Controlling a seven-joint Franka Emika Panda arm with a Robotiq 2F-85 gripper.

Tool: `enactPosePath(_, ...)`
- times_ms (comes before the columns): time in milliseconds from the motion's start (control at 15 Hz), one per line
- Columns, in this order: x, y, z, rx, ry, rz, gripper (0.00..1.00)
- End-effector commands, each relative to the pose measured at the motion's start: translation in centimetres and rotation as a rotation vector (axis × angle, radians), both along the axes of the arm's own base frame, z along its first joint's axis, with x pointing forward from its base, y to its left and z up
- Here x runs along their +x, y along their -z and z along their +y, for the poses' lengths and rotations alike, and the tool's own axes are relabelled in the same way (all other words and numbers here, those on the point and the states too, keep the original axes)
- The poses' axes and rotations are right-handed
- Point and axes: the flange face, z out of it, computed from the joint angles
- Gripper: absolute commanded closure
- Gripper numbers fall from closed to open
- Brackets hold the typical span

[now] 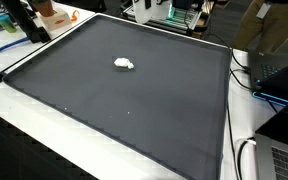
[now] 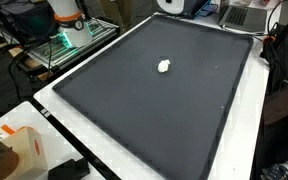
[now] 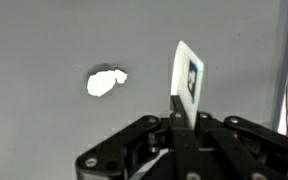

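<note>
Hand (image 3: 182, 115) clamped shut on a small white card (image 3: 187, 78), held upright
A crumpled white lump (image 3: 106, 81) is seen lying on the dark mat (image 1: 134, 110), apart from the card.

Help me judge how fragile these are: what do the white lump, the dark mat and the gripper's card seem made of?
White lump: probably crumpled tissue or paper, matte, ragged edges.
Dark mat: fabric or rubbery sheet, matte, with a raised border.
Card in the gripper: thin stiff paper or plastic, printed, stands flat.
</note>
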Motion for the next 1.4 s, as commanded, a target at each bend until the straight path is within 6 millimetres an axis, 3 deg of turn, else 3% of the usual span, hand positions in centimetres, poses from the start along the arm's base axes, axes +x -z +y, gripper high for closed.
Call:
enactPosePath(0, -0.2, -0.1, -0.1, -0.001, 0.000, 0.001, 0.96)
enactPosePath(200, -0.3, 0.2, -0.1, -0.002, 0.000, 0.006, 0.99)
enactPosePath(467, -3.9, -1.2, -1.1, 0.146, -0.104, 0.111, 0.99)
enactPosePath(733, -5.8, -4.5, -2.5, 0.321, -0.137, 0.221, 0.99)
enactPosePath(1000, -5.5, -7.7, -3.0, 0.433, -0.001, 0.298, 0.99)
enactPosePath(1067, -5.1, -8.3, -3.2, 0.457, 0.037, 0.303, 0.71)
enactPosePath(1133, -4.8, -8.6, -3.2, 0.483, 0.067, 0.310, 0.71)
enactPosePath(1333, -4.3, -9.3, -3.0, 0.505, 0.137, 0.287, 0.48)
